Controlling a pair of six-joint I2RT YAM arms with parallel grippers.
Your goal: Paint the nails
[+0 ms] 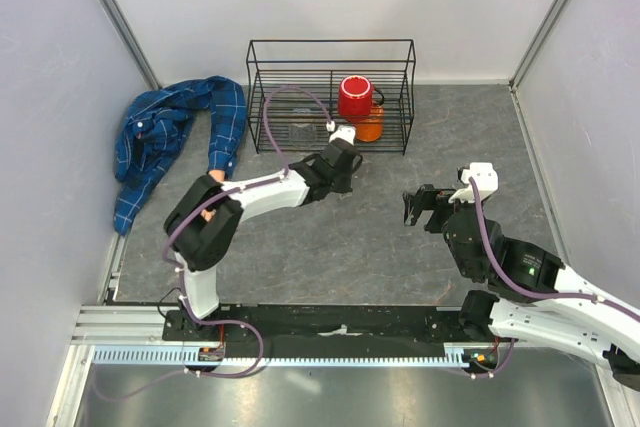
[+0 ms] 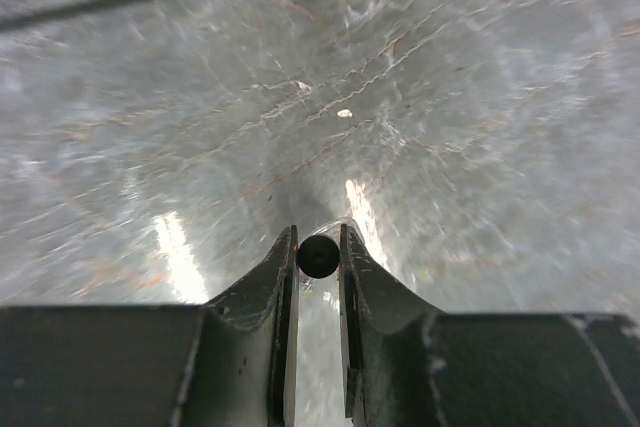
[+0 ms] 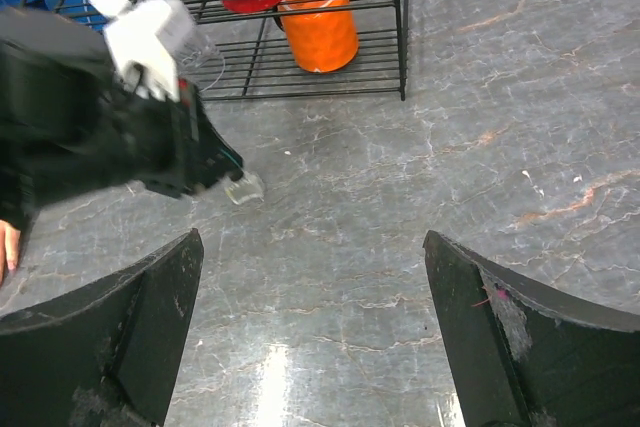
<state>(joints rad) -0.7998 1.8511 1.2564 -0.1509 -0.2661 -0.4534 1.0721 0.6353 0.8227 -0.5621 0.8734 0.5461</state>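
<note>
The fake hand lies at the left, peach fingers poking out of a blue plaid sleeve; my left arm covers much of it. Its nails are too small to make out. A peach fingertip shows at the left edge of the right wrist view. My left gripper hangs low over the table's middle, shut on a tiny clear bottle with a black cap. That bottle also shows in the right wrist view. My right gripper is open and empty, to the right of the left one.
A black wire basket stands at the back with a red cup and an orange container in it. The rest of the plaid shirt is heaped by the left wall. Grey walls enclose the table on three sides.
</note>
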